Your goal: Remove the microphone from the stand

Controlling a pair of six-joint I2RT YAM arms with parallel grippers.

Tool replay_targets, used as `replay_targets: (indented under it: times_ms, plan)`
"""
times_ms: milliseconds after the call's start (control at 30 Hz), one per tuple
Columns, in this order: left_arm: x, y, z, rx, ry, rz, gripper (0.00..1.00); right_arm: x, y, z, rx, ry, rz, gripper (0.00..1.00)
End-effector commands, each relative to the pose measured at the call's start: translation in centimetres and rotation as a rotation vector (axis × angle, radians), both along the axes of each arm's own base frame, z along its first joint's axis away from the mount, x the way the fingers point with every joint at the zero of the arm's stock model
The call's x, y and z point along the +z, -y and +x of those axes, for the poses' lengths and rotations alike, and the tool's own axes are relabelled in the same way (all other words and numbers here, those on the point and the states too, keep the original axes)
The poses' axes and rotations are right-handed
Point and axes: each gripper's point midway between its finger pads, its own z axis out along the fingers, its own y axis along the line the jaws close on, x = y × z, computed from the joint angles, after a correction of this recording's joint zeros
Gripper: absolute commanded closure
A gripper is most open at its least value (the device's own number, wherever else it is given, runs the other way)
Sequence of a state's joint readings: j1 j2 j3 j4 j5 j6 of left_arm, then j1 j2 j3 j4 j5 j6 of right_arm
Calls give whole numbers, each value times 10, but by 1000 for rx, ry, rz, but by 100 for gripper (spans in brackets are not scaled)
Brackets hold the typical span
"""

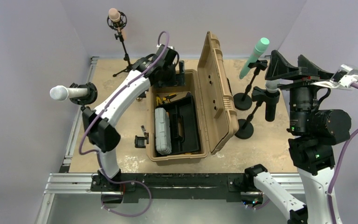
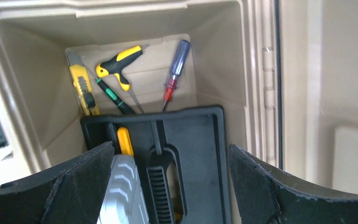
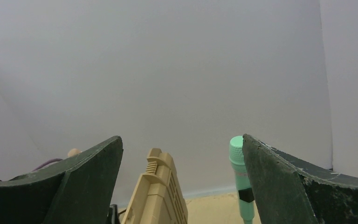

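Note:
Several microphones sit on stands around the table. A green microphone [image 1: 256,56] [image 3: 238,172] leans in its clip at the back right. A black one with a grey head [image 1: 271,100] sits on the stand [image 1: 249,122] in front of it. A silver one [image 1: 63,92] is at the left and a pink one [image 1: 114,16] at the back left. My right gripper [image 1: 289,63] [image 3: 182,138] is raised and open, and the green microphone shows beyond its right finger. My left gripper [image 1: 175,74] [image 2: 170,147] hangs open over the toolbox with nothing in it.
An open tan toolbox [image 1: 200,156] [image 2: 214,56] fills the middle, its lid [image 1: 216,93] [image 3: 161,196] standing upright. Inside are a black tray [image 2: 191,154], a grey case [image 2: 121,191], a yellow knife [image 2: 83,88] and screwdrivers [image 2: 177,65]. A small black part [image 1: 141,141] lies left of the box.

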State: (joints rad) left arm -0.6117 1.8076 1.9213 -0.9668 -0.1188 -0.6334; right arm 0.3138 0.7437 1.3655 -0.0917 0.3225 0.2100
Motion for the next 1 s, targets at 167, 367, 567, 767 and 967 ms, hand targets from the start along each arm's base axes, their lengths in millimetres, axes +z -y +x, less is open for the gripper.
replay_targets:
  times_ms: [167,367,567,767,967]
  plan:
    - [-44,-17,72,54,-80,51,12,2,0,-5,9,12,0,1]
    - [-72,-25,99,75,-97,94,11,-5,-1,1,5,-4,-3,1]
    - [-85,-29,114,161,-74,104,10,-12,-6,11,16,-23,-8,1]
    - [-94,-21,136,247,-44,59,9,-18,-11,22,27,-40,-12,1]
    - [-99,-13,165,313,4,19,6,-21,-14,28,32,-54,-14,1]
